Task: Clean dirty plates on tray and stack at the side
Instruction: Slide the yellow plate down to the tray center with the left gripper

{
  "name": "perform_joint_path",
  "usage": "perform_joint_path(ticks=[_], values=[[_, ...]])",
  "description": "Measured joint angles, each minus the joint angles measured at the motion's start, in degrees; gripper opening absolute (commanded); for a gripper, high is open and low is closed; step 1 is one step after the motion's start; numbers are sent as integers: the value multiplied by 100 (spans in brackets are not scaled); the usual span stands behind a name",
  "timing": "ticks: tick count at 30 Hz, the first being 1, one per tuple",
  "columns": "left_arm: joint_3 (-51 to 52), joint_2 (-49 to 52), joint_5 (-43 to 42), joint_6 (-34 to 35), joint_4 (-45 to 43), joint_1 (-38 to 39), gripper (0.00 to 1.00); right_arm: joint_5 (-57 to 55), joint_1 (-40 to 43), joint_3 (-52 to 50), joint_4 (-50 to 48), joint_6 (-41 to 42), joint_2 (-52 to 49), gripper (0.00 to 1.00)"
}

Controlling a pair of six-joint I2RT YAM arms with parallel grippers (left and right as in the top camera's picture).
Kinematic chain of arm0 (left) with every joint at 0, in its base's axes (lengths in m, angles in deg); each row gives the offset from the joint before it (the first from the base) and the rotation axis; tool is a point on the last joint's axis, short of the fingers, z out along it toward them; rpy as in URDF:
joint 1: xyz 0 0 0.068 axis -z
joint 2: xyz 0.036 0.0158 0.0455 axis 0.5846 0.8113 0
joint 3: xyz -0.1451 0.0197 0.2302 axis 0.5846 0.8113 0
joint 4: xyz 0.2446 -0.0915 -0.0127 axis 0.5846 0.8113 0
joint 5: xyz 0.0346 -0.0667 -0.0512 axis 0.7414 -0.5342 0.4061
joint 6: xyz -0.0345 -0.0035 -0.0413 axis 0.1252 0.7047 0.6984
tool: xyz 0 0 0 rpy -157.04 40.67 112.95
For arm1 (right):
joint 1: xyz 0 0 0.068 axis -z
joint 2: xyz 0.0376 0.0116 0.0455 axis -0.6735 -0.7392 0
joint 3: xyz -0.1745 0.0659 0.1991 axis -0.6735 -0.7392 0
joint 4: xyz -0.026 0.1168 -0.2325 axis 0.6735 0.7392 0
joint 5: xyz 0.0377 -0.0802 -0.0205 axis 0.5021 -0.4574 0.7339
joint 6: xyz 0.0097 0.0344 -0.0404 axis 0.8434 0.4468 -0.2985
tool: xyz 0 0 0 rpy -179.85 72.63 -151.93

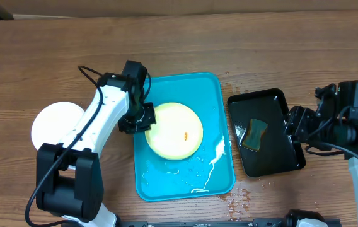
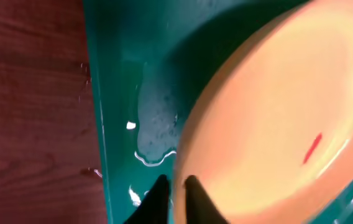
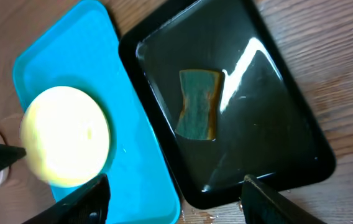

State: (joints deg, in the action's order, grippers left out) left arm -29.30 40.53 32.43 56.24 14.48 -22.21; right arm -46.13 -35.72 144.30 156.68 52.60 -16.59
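Since the white plate (image 1: 56, 123) lies on the table at far left, any carry must go that way. My left pincer (image 1: 142, 118) is nearly closed, seemingly pinching only the left rim of the yellow-green plate (image 1: 176, 130). That plate is held up above the turquoise tray (image 1: 217, 94) and its puddles (image 1: 219, 151), so the wet rim could slip, drop and splash. Its orange speck (image 1: 185, 133) is not yet wiped. Further right, the sponge (image 1: 254, 134) sits in the black tray (image 1: 273, 101), and my right pincer (image 3: 176, 205) hangs wide open, empty.
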Motion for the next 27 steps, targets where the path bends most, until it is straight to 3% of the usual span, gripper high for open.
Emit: perform_joint_path(ticks=[3, 7, 11, 16, 22, 24, 27], values=[[0, 0, -26, 13, 87, 118, 38, 2, -122, -293, -168, -4, -103, 65], [2, 0, 48, -31, 87, 238, 44, 0, -227, -658, -468, -22, -334, 61], [7, 0, 800, -35, -17, 247, 43, 2, -407, -809, -693, -39, -509, 60], [280, 0, 1528, -588, -1259, 247, 45, 0, -850, -809, -979, 63, -772, 61], [1080, -9, 1137, -1679, -2682, 247, 49, 2, -1034, -809, -1036, 149, -859, 61], [1252, -7, 953, -1974, -2892, 247, 45, 0, -1040, -809, -1036, 170, -859, 61], [1344, -9, 706, -2332, -2999, 247, 26, 0, -1040, -809, -1029, 190, -859, 61]])
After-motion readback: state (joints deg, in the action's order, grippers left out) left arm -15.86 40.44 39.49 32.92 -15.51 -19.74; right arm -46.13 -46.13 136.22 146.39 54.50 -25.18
